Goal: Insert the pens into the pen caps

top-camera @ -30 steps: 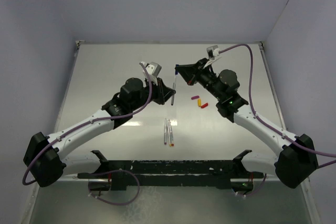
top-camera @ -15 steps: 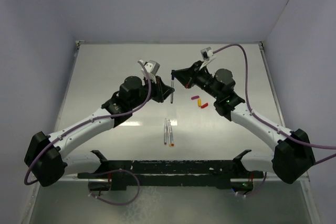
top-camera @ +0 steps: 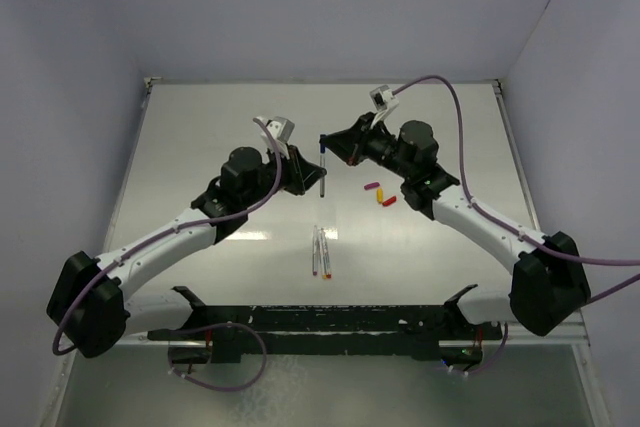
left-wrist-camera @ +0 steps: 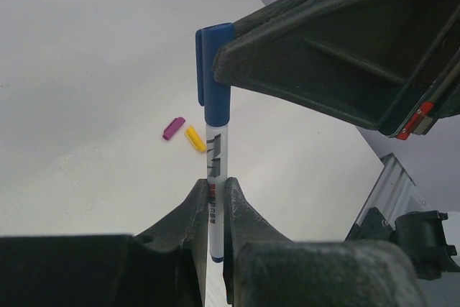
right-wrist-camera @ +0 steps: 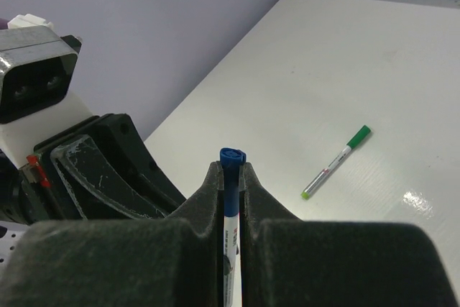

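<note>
Both arms had shifted slightly toward 9 o'clock, carrying one upright pen [left-wrist-camera: 215,152] between them. Nearest, at its 6 o'clock, lay three loose pens [top-camera: 320,252], with magenta, yellow and red loose caps [top-camera: 380,197] at 4 o'clock. The left gripper [left-wrist-camera: 213,188] pinched the barrel, its dark print unreadable. The right gripper [right-wrist-camera: 230,174] was clamped on the blue cap [left-wrist-camera: 214,77]. The glossy white table [top-camera: 200,147] had a far rim well apart, and lavender walls [top-camera: 320,17] stood beyond.

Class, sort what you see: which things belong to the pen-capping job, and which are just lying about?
Job: held pen, blue cap, left gripper, right gripper, magenta cap, yellow cap, red cap, three loose pens, green-capped pen.
Lying about: nothing.
</note>
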